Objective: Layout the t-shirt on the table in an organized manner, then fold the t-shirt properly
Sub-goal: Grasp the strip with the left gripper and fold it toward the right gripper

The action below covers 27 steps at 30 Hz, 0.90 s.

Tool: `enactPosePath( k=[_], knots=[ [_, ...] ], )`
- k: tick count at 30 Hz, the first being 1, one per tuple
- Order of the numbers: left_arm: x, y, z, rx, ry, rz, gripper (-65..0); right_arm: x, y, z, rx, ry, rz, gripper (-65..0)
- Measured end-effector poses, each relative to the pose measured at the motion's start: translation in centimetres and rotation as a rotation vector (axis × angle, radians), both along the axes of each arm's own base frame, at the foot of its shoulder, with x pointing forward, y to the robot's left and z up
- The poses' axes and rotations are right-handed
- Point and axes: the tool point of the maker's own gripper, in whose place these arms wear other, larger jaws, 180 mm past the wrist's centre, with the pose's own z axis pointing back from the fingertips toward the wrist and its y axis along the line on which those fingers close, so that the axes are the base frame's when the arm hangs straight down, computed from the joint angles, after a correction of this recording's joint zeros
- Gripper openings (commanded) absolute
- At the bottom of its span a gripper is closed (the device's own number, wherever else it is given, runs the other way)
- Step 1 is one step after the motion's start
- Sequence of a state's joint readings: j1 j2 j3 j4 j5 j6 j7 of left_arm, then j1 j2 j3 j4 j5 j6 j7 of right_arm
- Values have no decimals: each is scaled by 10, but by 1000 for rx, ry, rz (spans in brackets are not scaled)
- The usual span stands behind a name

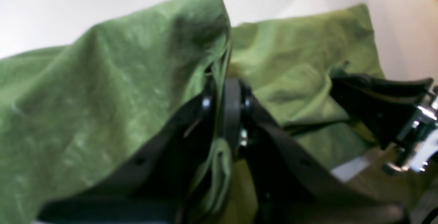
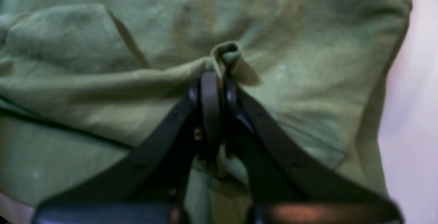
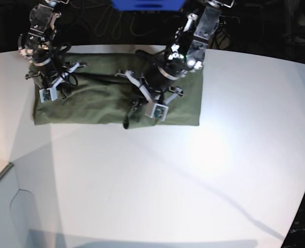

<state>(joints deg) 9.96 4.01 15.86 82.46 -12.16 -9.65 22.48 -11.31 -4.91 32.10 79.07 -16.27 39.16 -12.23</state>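
The olive-green t-shirt [image 3: 101, 98] lies as a wide band at the back of the white table [image 3: 168, 181]. My left gripper [image 1: 226, 85] is shut on a raised fold of the t-shirt [image 1: 102, 90]; in the base view it [image 3: 132, 111] is near the shirt's front edge, right of the middle. My right gripper [image 2: 219, 70] is shut on a small pinch of the t-shirt [image 2: 85, 35]; in the base view it [image 3: 57, 88] is over the shirt's left end. In the left wrist view the other arm's black gripper [image 1: 376, 100] shows at the right.
White table shows behind the shirt in the left wrist view [image 1: 68, 4] and to its right in the right wrist view [image 2: 417, 114]. The table's curved edge [image 3: 10, 165] runs at the front left. A blue object [image 3: 147, 4] and dark cables sit behind the table.
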Motion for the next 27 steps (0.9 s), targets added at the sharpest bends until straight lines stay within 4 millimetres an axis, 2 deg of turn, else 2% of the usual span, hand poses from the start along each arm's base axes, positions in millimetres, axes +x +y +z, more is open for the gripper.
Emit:
enactPosePath(
  k=[4, 6, 11, 17, 25, 27],
  knots=[
    [14, -5, 9, -9, -34, -6, -650, 0, 0, 0, 0, 0, 0, -650],
    [17, -10, 1, 2, -19, -15, -650, 0, 0, 0, 0, 0, 0, -650],
    [7, -19, -15, 16, 30, -52, -650, 0, 0, 0, 0, 0, 0, -650],
    [-2, -39, -7, 3, 6, -113, -650, 0, 0, 0, 0, 0, 0, -650],
    [-3, -40, -10, 10, 17, -119, -648, 2, 0, 0, -1, 2, 0, -650],
    [-4, -40, -11, 13, 21, -122, -616, 2, 0, 0, -1, 2, 0, -650]
  ],
)
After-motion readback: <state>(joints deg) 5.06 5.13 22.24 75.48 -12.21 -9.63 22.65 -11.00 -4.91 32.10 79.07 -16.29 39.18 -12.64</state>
